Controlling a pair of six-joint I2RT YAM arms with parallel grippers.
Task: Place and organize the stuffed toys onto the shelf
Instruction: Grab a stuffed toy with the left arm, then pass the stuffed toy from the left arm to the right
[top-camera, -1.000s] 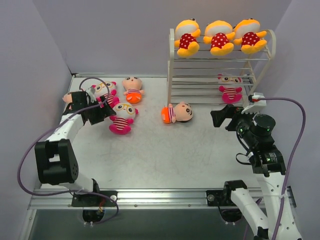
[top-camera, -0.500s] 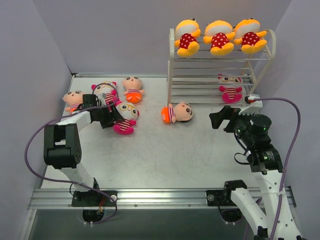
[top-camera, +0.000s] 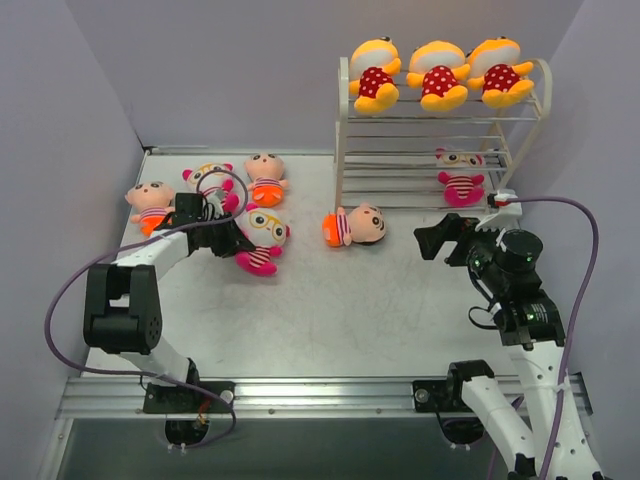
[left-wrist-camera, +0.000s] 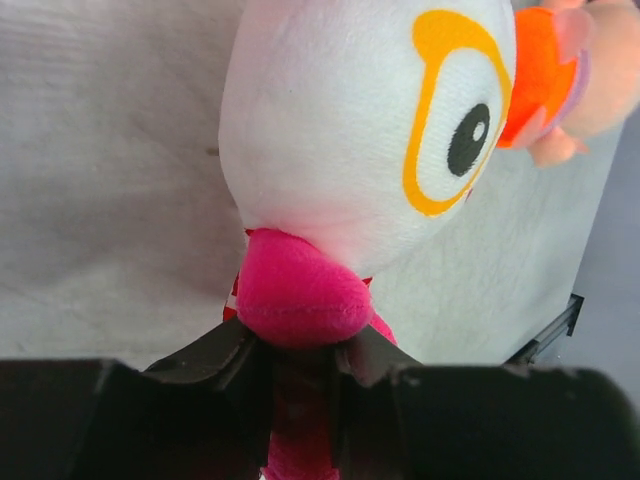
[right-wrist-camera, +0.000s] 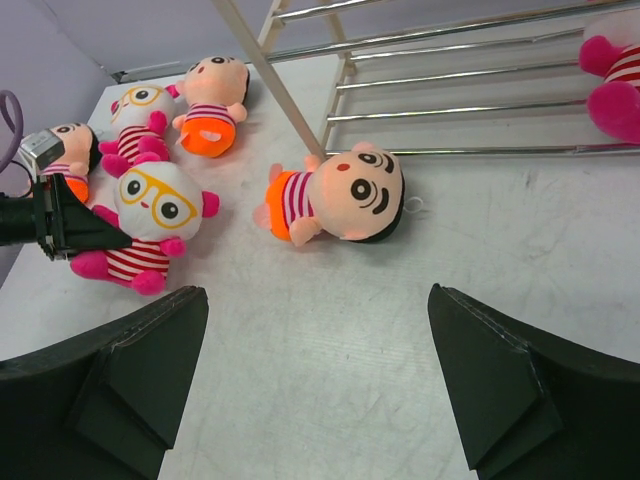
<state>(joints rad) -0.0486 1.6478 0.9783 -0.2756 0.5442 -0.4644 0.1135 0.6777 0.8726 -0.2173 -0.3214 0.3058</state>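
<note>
Top external view, left of frame: left arm (top-camera: 150, 255) folded low, its elbow block near the bottom-left, its forearm running up and to the right close over the table (top-camera: 350, 310). A purple cable (top-camera: 60, 300) loops around it. The left gripper (top-camera: 236, 243) slants down, tip against the glasses doll (top-camera: 262, 232), which lies left of centre with its head toward the top of the frame.

Left wrist view: the fingers (left-wrist-camera: 215, 360) are drawn narrow, pinching a pink limb of this doll just under its white face. Which limb it is, I cannot tell.

Right of frame: right arm (top-camera: 515, 275) rises from the bottom-right and bends at the wrist. The right gripper (top-camera: 432, 240) points left, hanging above the table just in front of the shelf (top-camera: 342, 150). Its claw is spread wide, nothing between the fingers — the right wrist view shows them at the two lower corners.

Other toys:
- three yellow dolls (top-camera: 438, 72) sit side by side on the shelf's top tier
- second glasses doll (top-camera: 460, 172) sits on a lower tier at the right; exact tier unclear
- third glasses doll (top-camera: 205, 180) and two peach dolls (top-camera: 150, 198) (top-camera: 266, 175) lie on the table at upper left
- third peach doll (top-camera: 358, 224) lies on its side at centre, just beside the shelf's near-left leg
</note>
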